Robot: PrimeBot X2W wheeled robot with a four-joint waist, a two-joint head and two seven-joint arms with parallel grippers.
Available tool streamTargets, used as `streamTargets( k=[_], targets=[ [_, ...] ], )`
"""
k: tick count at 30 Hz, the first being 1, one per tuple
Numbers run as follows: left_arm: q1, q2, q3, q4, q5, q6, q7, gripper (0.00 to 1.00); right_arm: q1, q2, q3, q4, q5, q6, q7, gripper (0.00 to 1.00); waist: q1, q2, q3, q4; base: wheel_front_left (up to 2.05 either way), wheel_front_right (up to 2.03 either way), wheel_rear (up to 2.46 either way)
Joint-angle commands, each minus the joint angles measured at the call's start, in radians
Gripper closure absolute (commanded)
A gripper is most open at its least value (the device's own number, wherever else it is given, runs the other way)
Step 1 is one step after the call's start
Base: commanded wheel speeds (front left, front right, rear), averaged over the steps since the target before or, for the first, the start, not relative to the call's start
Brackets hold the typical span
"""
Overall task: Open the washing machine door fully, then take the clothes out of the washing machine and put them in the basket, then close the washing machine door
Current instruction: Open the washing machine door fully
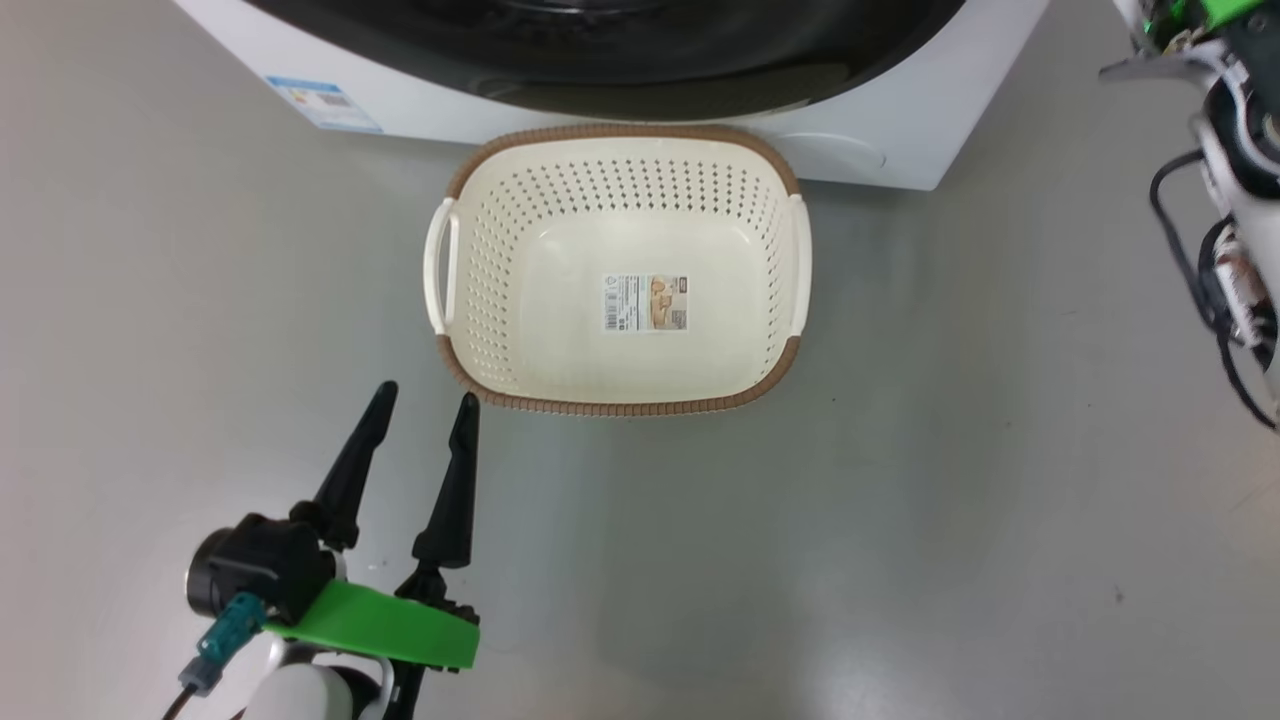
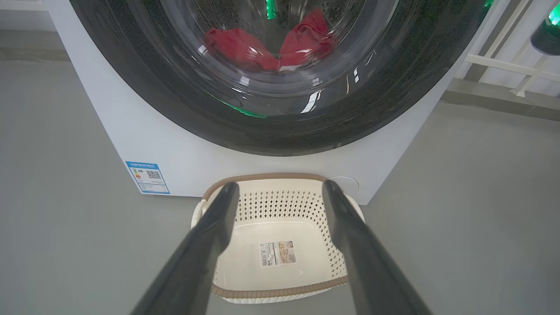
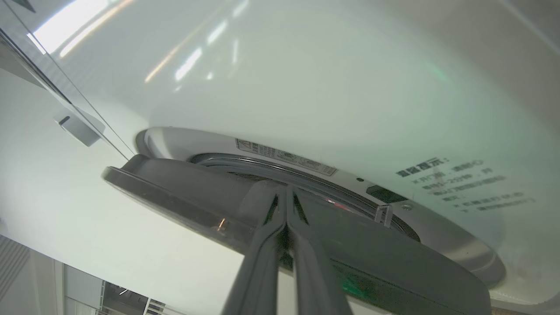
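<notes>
The right pincer was clenched shut, its tips at the door rim. The left pincer hung released beside the basket, whose barcoded label was unreadable. The clothes lay behind the glass of the blue-stickered washer.

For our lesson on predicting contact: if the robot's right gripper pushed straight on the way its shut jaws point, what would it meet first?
The right gripper would first meet the dark glossy rim of the large round washing machine door. Its tips look right at it, though actual contact is unclear.
</notes>
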Motion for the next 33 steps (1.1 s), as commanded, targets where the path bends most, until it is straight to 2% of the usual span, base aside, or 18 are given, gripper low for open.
streamTargets(
  k=[1,16,22,33],
  targets=[
    [-0.015,0.015,0.027,-0.016,-0.007,-0.005,-0.012,0.0,-0.028,0.009,0.006,-0.013,0.015,0.0,0.022,1.0,0.0,0.0,0.019,0.015,0.0,0.0,0.0],
    [-0.029,0.015,-0.001,-0.005,-0.04,-0.005,-0.012,0.0,-0.127,0.03,0.031,0.13,0.098,0.0,0.266,1.0,0.0,0.0,0.033,0.044,0.0,0.0,0.0],
    [-0.01,0.015,0.002,-0.001,-0.036,-0.005,-0.012,0.0,-0.082,0.04,0.051,0.146,0.099,0.0,0.329,1.0,0.0,0.0,-0.015,0.037,0.0,0.0,0.0],
    [0.029,0.015,0.002,-0.005,-0.012,-0.005,-0.012,0.0,0.033,0.065,0.084,0.103,0.087,0.0,0.392,1.0,0.0,0.0,-0.093,0.016,0.0,0.0,0.0]
  ],
)
